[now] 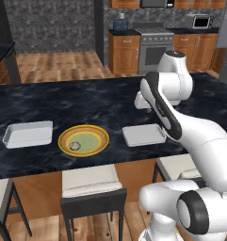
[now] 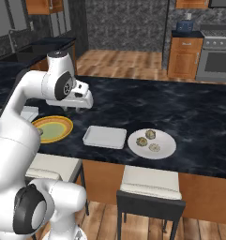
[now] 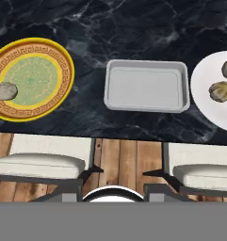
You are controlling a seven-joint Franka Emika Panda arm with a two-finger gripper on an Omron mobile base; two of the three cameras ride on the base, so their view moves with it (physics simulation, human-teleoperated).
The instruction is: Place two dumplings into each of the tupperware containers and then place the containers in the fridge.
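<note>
Poised above the dark marble worktop (image 2: 189, 112), my end effector (image 2: 72, 108) hangs clear of everything, pointing down; its two dark tips stand apart at the bottom of the hand view with nothing between them, so I read the jaws as partly open and empty; directly beneath sits one of the tupperware containers (image 3: 146, 85), a shallow white tray, bare inside; to one side of it is the green plate (image 3: 31, 77) with a yellow patterned rim carrying a single dumpling (image 3: 6, 91) near its edge; to the other side is a white plate (image 2: 152, 144) bearing three more dumplings (image 2: 150, 134), close together but seemingly not touching; farther off, beyond the green plate, the second container (image 1: 28, 133) lies empty as well; I cannot pick out the fridge with any certainty. I judge the dumplings light, soft and easily crushed, their wrinkled skin giving fair friction; I would close gently across the widest part of the body, from above; the trays look stiff and light, best pinched at a long rim.
</note>
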